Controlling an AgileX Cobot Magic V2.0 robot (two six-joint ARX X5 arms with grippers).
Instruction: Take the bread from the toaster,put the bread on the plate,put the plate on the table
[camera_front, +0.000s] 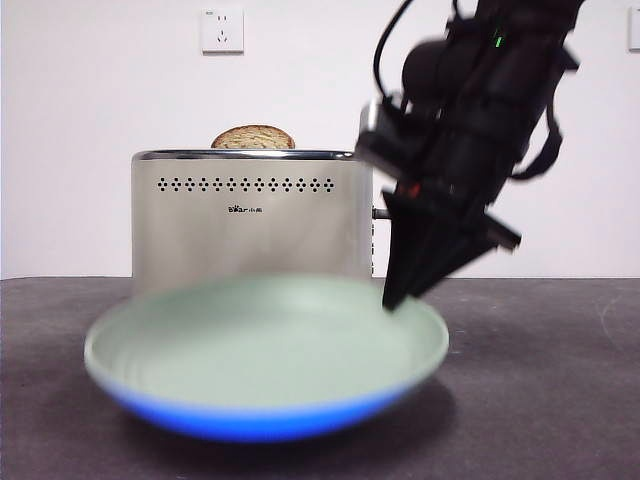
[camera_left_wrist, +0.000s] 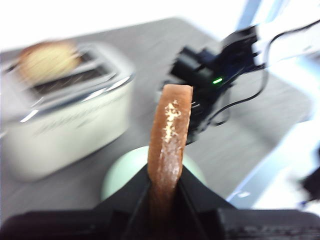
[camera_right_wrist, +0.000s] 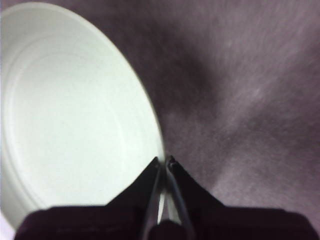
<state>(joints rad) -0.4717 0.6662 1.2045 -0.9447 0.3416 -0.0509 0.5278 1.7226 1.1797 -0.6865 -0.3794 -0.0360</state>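
The plate (camera_front: 265, 352) sat nearest the front camera, its pale green bowl and blue underside raised off the table (camera_front: 540, 380), with a shadow beneath it. The right gripper (camera_front: 397, 297) had its two jaws pinched together on the plate's rim; in the right wrist view the thin rim ran between the closed tips of that gripper (camera_right_wrist: 164, 162), the plate (camera_right_wrist: 70, 115) spreading away to one side of them and bare table (camera_right_wrist: 250, 100) to the other.

The left gripper (camera_left_wrist: 167, 172) was clamped on the bread (camera_left_wrist: 170, 135), which stood edge-on between its jaws, crust outward, above the plate (camera_left_wrist: 120, 175).

Beyond stood the toaster (camera_front: 250, 220), and a second slice (camera_front: 253, 138) poked up from its slot. Behind it was a white wall with a socket (camera_front: 222, 29).
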